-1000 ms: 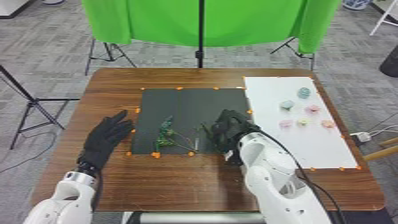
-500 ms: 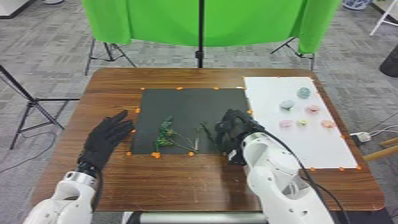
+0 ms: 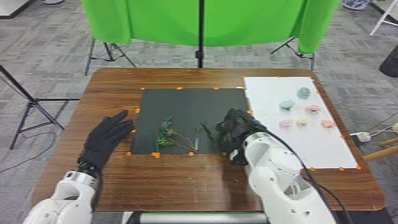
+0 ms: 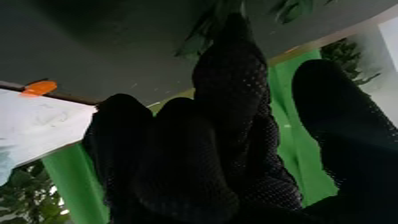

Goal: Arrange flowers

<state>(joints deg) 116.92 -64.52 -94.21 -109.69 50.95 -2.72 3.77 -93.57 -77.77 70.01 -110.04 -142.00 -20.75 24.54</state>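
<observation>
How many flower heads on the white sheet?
6 on the sheet: green one farthest, teal and pink next, pink, yellow and peach nearest. The right arm may hide more.

The right hand (image 3: 234, 131), thumb (image 4: 333, 105) apart, is near green leaves (image 4: 197, 37) on the dark mat (image 4: 115, 65), left of the white sheet (image 4: 44, 120).

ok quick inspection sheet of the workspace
surface: brown wooden table with a dark mat and white sheet
job's things: green stems on the mat, six pastel flower heads on the sheet
clutter: nothing seen
hands: left hand open beside the mat; right hand at its right side
cables: black cable along the right arm
surroundings: green cloth beyond the table, tripod at left
</observation>
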